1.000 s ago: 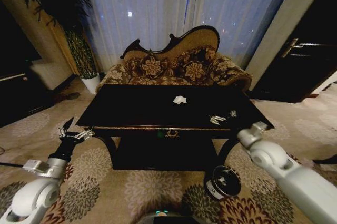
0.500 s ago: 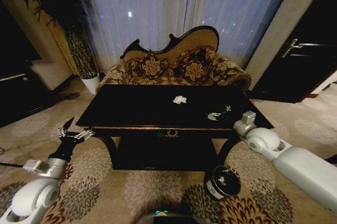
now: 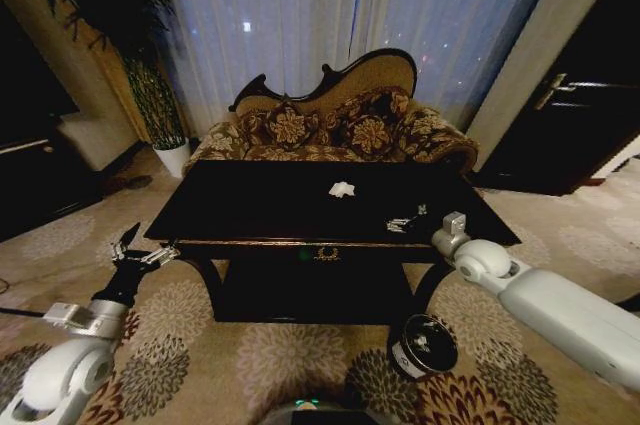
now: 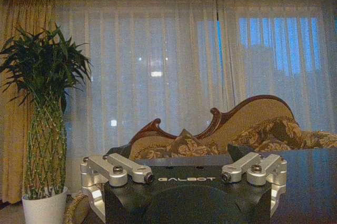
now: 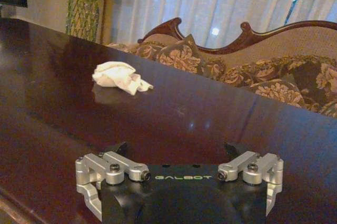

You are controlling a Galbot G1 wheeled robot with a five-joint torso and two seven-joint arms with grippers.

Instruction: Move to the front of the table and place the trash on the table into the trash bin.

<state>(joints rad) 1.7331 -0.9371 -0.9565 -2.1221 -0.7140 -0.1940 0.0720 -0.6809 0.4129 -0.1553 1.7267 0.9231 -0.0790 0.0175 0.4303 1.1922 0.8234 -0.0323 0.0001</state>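
Observation:
The glossy black table (image 3: 260, 207) with gold trim stands in front of me in the head view. One piece of trash, a white crumpled paper lump (image 3: 341, 189), lies near the table's middle; it is the same lump (image 5: 120, 75) that lies ahead of the gripper on the dark tabletop (image 5: 210, 124) in the right wrist view. My right gripper (image 3: 405, 220) hovers open over the table's front right part, short of the lump and to its right. The round dark trash bin (image 3: 423, 345) stands on the carpet below the table's front right corner. My left gripper (image 3: 135, 250) is held open off the table's front left corner.
A carved floral sofa (image 3: 335, 125) stands behind the table in front of sheer curtains. A tall plant in a white pot (image 3: 172, 157) is at the back left. A dark door (image 3: 580, 125) is at the right. Patterned carpet (image 3: 290, 355) lies between me and the table.
My right arm has swung left along the table's front right edge, bringing its gripper farther over the tabletop toward the paper lump. The left arm has stayed still.

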